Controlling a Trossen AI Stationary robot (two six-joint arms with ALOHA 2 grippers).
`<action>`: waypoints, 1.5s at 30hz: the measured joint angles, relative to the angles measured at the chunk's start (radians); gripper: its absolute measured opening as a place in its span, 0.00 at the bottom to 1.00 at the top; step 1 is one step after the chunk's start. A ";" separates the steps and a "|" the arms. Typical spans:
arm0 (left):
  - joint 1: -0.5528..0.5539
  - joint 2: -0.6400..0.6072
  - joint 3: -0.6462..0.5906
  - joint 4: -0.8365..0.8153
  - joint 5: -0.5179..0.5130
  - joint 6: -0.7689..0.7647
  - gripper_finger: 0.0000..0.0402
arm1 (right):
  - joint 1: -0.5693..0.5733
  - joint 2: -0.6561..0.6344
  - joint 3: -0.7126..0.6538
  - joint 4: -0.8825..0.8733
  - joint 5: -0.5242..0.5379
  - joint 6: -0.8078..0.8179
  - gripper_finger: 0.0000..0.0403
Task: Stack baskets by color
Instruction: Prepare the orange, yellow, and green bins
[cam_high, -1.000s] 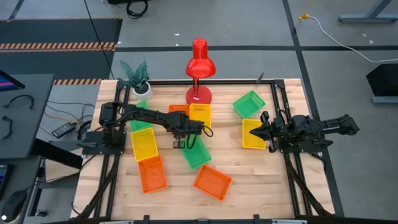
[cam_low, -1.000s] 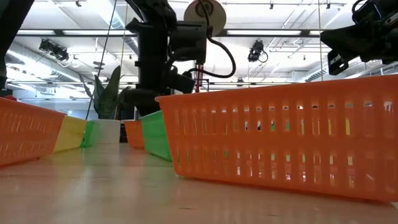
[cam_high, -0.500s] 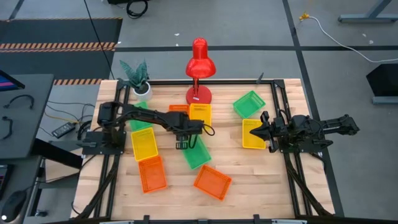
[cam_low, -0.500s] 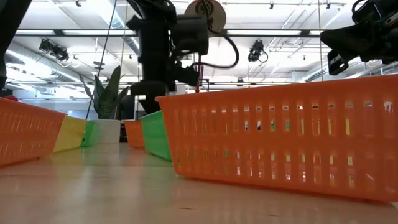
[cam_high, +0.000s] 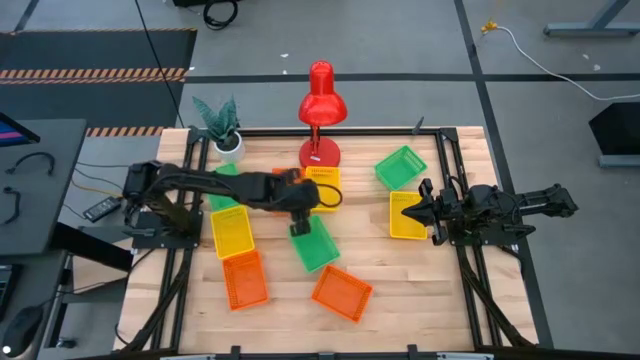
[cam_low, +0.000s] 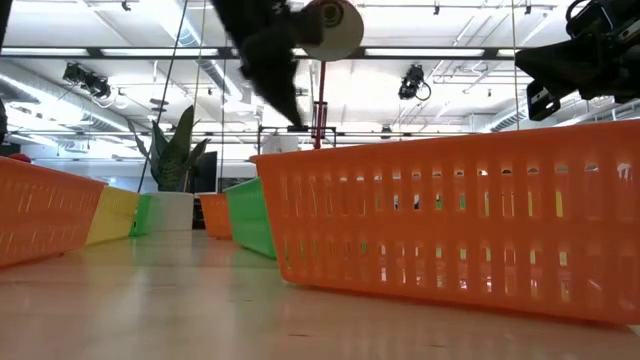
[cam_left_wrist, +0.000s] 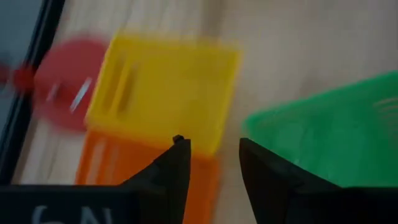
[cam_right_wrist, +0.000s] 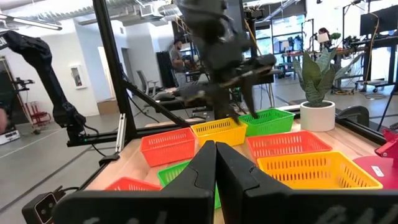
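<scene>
My left gripper (cam_high: 302, 226) (cam_left_wrist: 214, 149) hangs open above the table's middle, over the far left corner of a green basket (cam_high: 318, 245) (cam_left_wrist: 329, 137), and holds nothing. Just beyond it a yellow basket (cam_high: 322, 182) (cam_left_wrist: 165, 87) sits beside an orange one (cam_high: 285, 175) (cam_left_wrist: 106, 165). My right gripper (cam_high: 413, 211) (cam_right_wrist: 216, 155) is shut and empty, waiting at the right above another yellow basket (cam_high: 407, 222). The other baskets lie flat: green (cam_high: 400, 166), yellow (cam_high: 232, 231), orange (cam_high: 244, 279), orange (cam_high: 341, 292); a further green one (cam_high: 226, 198) shows partly under my left arm.
A red desk lamp (cam_high: 321, 100) stands at the far edge, its base (cam_high: 320, 153) beside the side-by-side yellow and orange pair. A potted plant (cam_high: 222, 125) sits at the far left corner. Black frame rails (cam_high: 442, 160) run along both table sides. Bare wood shows along the near edge.
My left gripper has risen from beside the green basket's far left corner and tipped less steeply downward, drawing slightly toward the far edge. The green basket has stayed flat where it was. My right arm has kept still.
</scene>
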 joint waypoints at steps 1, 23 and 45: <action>-0.017 0.007 0.000 0.051 0.005 0.021 0.35 | 0.000 0.000 0.000 0.000 0.000 0.000 0.03; -0.424 0.179 0.000 0.217 -0.037 -0.509 0.39 | 0.000 0.000 0.000 0.001 0.000 0.000 0.03; -0.393 0.258 -0.001 0.127 -0.042 -0.568 0.33 | 0.000 0.000 0.000 0.000 0.000 0.000 0.03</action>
